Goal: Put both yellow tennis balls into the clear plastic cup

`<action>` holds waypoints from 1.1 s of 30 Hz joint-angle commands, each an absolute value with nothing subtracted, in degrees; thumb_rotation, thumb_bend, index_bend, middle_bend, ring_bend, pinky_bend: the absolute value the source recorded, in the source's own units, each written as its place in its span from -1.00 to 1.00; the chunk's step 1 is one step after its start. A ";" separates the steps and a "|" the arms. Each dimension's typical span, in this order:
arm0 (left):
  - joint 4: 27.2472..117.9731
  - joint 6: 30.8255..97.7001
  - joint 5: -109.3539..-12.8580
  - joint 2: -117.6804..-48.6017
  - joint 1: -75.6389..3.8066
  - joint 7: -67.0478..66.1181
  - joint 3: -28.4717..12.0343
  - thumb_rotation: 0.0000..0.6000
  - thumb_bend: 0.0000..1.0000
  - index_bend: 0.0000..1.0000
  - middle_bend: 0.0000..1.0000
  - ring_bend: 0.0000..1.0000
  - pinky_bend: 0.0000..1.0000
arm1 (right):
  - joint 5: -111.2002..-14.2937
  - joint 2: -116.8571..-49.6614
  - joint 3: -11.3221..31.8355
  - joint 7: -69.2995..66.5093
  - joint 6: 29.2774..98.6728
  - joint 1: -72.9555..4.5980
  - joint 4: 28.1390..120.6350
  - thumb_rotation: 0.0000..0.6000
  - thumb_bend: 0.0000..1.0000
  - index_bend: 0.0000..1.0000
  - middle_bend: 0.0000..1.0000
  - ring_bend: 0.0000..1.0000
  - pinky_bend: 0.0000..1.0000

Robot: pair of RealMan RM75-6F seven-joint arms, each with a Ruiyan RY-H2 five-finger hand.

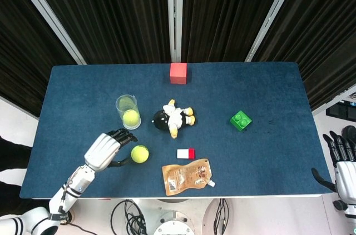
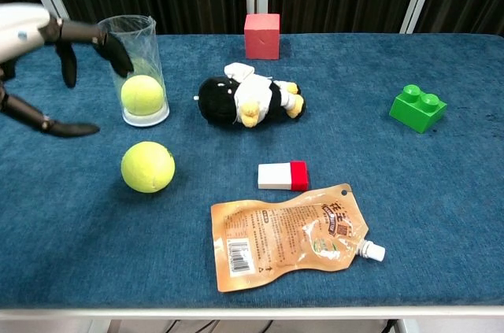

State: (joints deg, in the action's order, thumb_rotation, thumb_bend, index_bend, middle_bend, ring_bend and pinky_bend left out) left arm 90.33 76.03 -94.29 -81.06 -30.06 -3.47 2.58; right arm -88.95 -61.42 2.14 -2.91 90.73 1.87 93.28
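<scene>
Head view. 1 tennis ball is seen inside the clear plastic cup, which stands upright on the blue tabletop, left of the penguin plush. The 2nd tennis ball lies loose on the tabletop, nearer than the cup. The left hand is held just left of this loose ball, its fingers spread and curved, nothing gripped; contact with the ball cannot be told. The right hand is seen at the right edge, off the tabletop, its fingers apart and empty. A red cube sits at the far edge, a green brick to the right, a red-and-white block and an orange pouch toward the near edge.

Chest view. The cup is recorded upright with 1 ball resting at its bottom. The loose ball lies near of the cup, apart from it. The left hand enters from the left, fingers splayed, 1 dark fingertip crossing in front of the cup's wall, the thumb low and left of the loose ball, not touching it. The plush lies right of the cup; the pouch lies nearest.
</scene>
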 commanded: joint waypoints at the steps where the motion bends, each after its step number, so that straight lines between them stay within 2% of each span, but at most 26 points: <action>1: 85.91 72.64 -94.33 -84.03 -29.83 -3.72 4.27 1.00 -0.67 -0.38 -0.40 -0.53 -0.10 | -89.06 -61.48 2.15 -2.70 91.00 1.96 93.44 1.00 -0.62 -1.00 -1.00 -1.00 -1.00; 4: 85.64 69.19 -93.66 -84.37 -30.77 -5.41 4.59 1.00 -0.71 -0.57 -0.60 -0.72 -0.27 | -88.89 -61.43 2.15 -2.73 91.10 2.10 93.48 1.00 -0.62 -1.00 -1.00 -1.00 -1.00; 6: 85.02 68.13 -93.30 -85.25 -31.10 -5.61 4.24 1.00 -0.71 -0.63 -0.65 -0.77 -0.32 | -88.63 -61.44 2.13 -2.80 90.99 2.19 93.38 1.00 -0.62 -1.00 -1.00 -1.00 -1.00; 19: 76.60 64.02 -93.04 -91.75 -33.29 -2.27 2.80 1.00 -0.71 -0.64 -0.67 -0.77 -0.30 | -87.50 -61.32 2.14 -2.97 89.70 2.02 93.11 1.00 -0.62 -1.00 -1.00 -1.00 -1.00; 22: 75.14 62.65 -92.64 -92.67 -33.89 -2.66 2.60 1.00 -0.71 -0.56 -0.66 -0.71 -0.13 | -87.21 -61.24 2.23 -3.08 89.66 2.06 93.12 1.00 -0.62 -1.00 -1.00 -1.00 -1.00; 25: 73.97 61.83 -92.14 -93.35 -34.17 -2.80 2.40 1.00 -0.69 -0.45 -0.60 -0.55 0.10 | -87.01 -61.17 2.22 -3.20 89.46 2.07 93.11 1.00 -0.62 -1.00 -1.00 -1.00 -1.00; 33: 70.59 64.42 -92.92 -95.47 -33.46 -3.07 2.12 1.00 -0.64 0.07 -0.05 0.03 0.71 | -86.77 -61.09 2.21 -3.00 89.05 1.99 93.29 1.00 -0.62 -1.00 -1.00 -1.00 -1.00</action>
State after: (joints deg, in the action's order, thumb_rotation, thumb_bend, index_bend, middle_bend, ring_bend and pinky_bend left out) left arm 71.05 63.96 -92.82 -95.08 -33.69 -3.04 2.27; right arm -86.76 -61.10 2.21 -3.01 89.04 1.99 93.28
